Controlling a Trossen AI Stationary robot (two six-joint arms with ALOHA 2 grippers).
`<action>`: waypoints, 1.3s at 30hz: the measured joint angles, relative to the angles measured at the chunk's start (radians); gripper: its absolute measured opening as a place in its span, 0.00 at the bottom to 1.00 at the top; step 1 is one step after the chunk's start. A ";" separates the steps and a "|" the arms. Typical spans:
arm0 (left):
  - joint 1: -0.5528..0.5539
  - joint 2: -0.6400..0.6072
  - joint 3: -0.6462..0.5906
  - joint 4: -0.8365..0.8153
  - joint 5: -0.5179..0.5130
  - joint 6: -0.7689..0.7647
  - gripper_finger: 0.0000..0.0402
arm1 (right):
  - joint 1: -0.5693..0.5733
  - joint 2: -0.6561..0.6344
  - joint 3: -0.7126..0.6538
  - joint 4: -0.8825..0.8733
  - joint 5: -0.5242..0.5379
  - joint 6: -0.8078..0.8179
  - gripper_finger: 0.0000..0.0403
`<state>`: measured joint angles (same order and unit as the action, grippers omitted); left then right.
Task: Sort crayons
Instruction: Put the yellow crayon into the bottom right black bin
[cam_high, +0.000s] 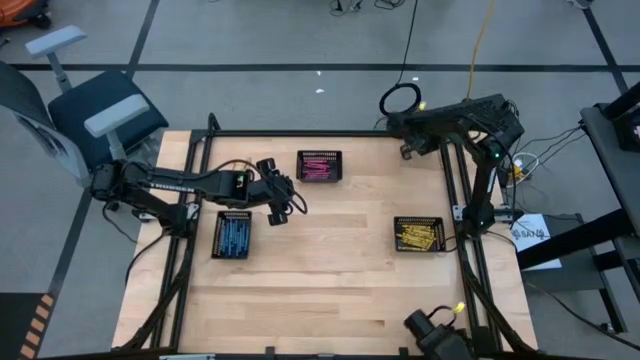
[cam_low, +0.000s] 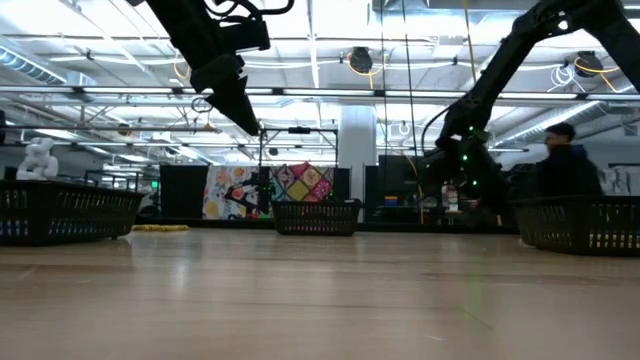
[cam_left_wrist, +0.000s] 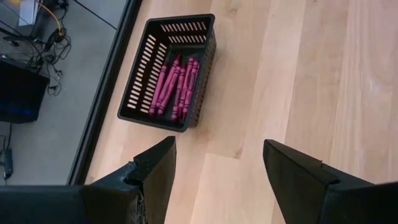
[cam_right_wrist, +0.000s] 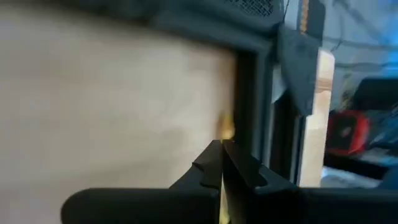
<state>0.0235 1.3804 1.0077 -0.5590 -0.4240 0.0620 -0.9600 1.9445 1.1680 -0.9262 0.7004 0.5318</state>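
A bare stretch of wooden table (cam_low: 320, 300) fills the foreground of the low view, with nothing lying on it. In the left wrist view the two dark fingers (cam_left_wrist: 155, 174) of the left gripper (cam_left_wrist: 217, 171) stand wide apart with only table between them; the claw holds nothing. Just beyond them sits a black basket (cam_left_wrist: 140, 93) with pink crayons (cam_left_wrist: 174, 87) lying side by side inside it.

From above, the left gripper (cam_high: 283, 205) hangs over the table between that pink basket (cam_high: 319, 166), at the far middle of the table, and a second black basket (cam_high: 232, 236) on the left side, which holds the blue crayons (cam_high: 234, 234). A third black basket (cam_high: 419, 234) on the right side holds the yellow crayons (cam_high: 417, 235). Most of the crayons in view lie in the baskets, one colour to each; some yellow ones show loose on the wood at the far left.

The right gripper (cam_high: 408, 150) moves at the far right corner of the table, by the frame. In its own wrist view its fingers (cam_right_wrist: 211, 165) are pressed together with a yellow crayon between them.

A person (cam_low: 565, 165) shows in the room beyond the table.
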 joint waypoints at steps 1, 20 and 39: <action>0.000 0.000 0.000 0.000 0.000 0.000 0.59 | -0.018 -0.007 0.010 0.005 -0.016 0.009 0.00; 0.110 0.000 0.000 0.123 -0.197 0.056 0.59 | 0.004 -0.084 -0.017 0.371 -0.002 -0.376 0.00; 0.617 0.037 0.000 -0.153 -0.042 -0.092 0.59 | 0.454 -0.631 -0.515 1.223 -0.599 -0.423 0.00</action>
<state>0.6408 1.4176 1.0077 -0.7124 -0.4659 -0.0297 -0.5061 1.3132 0.6529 0.2972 0.1013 0.1085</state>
